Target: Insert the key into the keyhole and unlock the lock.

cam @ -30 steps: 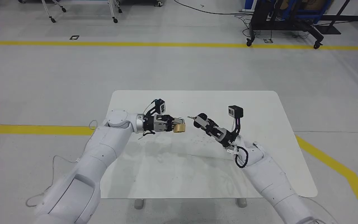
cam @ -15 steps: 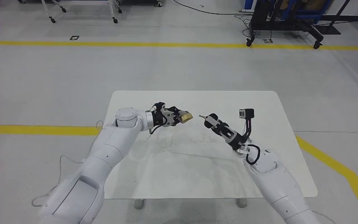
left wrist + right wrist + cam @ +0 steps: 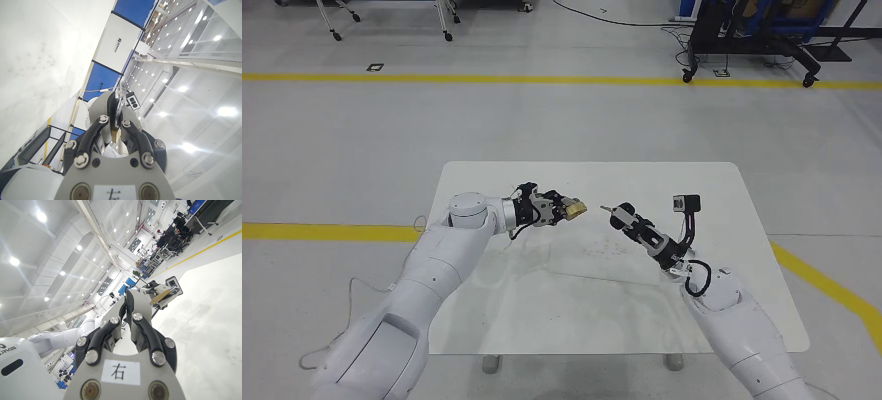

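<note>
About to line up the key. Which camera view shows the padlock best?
The right wrist view: the padlock juts out of the left gripper, its brass body side-on and unobstructed. The top view shows it as a small brass speck at that gripper's tip. The left wrist view shows a narrow brass sliver between the fingers.

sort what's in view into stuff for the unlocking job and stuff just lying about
For the job:
padlock, held in the left gripper
key, held in the right gripper

Just about:
white table below both arms
black wheeled frame on the floor behind
yellow floor line
</note>
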### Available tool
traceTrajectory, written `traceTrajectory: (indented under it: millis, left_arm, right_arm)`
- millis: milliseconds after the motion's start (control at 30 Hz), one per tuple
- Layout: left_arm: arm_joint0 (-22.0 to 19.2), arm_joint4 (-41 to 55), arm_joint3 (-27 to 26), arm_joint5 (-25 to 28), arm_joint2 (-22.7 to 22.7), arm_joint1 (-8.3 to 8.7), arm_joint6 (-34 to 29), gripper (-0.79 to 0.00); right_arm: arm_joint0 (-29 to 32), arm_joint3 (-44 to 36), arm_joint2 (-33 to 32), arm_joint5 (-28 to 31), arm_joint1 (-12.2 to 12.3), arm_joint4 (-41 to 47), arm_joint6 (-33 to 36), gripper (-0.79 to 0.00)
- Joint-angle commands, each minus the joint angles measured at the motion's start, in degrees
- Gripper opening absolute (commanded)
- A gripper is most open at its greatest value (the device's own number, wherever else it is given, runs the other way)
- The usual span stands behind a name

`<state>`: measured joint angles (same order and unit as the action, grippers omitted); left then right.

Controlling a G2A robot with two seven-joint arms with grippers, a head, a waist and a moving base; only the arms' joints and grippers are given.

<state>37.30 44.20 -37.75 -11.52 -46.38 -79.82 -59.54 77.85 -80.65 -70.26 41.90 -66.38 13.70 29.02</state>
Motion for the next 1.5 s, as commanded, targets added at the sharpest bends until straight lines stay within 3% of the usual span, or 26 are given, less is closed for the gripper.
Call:
traceTrajectory:
  millis: [0, 167, 367, 600, 1300, 1467]
  left_arm:
    - [0.0, 0.0, 0.0, 0.0, 0.0, 0.0, 0.0, -0.785]
    - [0.0, 0.0, 0.0, 0.0, 0.0, 0.0, 0.0, -0.785]
    - [0.0, 0.0, 0.0, 0.0, 0.0, 0.0, 0.0, -0.785]
    - [0.0, 0.0, 0.0, 0.0, 0.0, 0.0, 0.0, -0.785]
    - [0.0, 0.0, 0.0, 0.0, 0.0, 0.0, 0.0, -0.785]
    - [0.0, 0.0, 0.0, 0.0, 0.0, 0.0, 0.0, -0.785]
  right_arm:
    - [0.0, 0.0, 0.0, 0.0, 0.0, 0.0, 0.0, -0.785]
    - [1.7, -2.7, -0.4, -7.2, 0.1, -0.2, -1.1, -0.785]
    - [8.9, -14.0, -2.1, -25.6, 0.5, 5.5, -4.0, -0.785]
    - [15.4, -23.7, -2.9, -33.1, 0.4, 4.8, -12.8, -0.785]
    - [15.3, -23.8, -2.4, -33.6, 0.4, 4.1, -13.0, -0.785]
    - [15.4, -24.8, -0.3, -35.4, -0.1, 0.1, -17.5, -0.785]
